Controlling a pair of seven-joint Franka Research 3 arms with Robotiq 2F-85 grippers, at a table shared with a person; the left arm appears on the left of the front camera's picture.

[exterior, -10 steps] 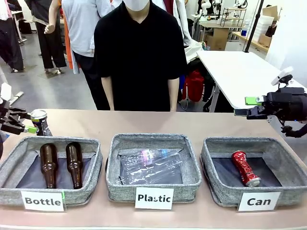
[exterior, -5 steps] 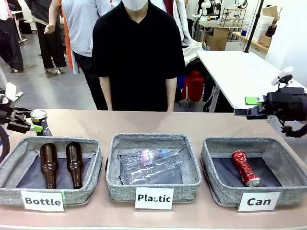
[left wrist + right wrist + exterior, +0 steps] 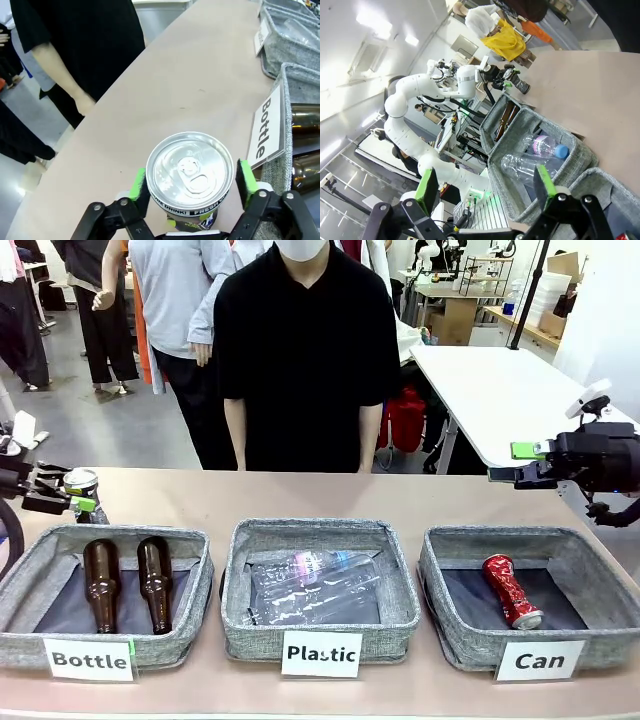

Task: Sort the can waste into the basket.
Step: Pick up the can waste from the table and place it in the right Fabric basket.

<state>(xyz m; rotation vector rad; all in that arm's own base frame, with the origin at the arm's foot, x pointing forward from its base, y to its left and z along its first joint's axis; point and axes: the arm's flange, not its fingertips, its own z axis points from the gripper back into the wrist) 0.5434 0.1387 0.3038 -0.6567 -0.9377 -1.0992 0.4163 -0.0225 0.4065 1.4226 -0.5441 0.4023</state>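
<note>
The left gripper [image 3: 192, 184] reaches in level at the table's [image 3: 300, 505] left end, clamped on the upright dark can [image 3: 190, 167]. The right gripper [image 3: 505, 466] hangs level beyond the basket [image 3: 455, 645], fingers spread.

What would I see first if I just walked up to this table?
Three grey baskets in a row, labelled Bottle, Plastic and Can. A red can lies in the Can basket on the right. At the far left, the left gripper clamps a silver-topped can standing behind the Bottle basket.
</note>
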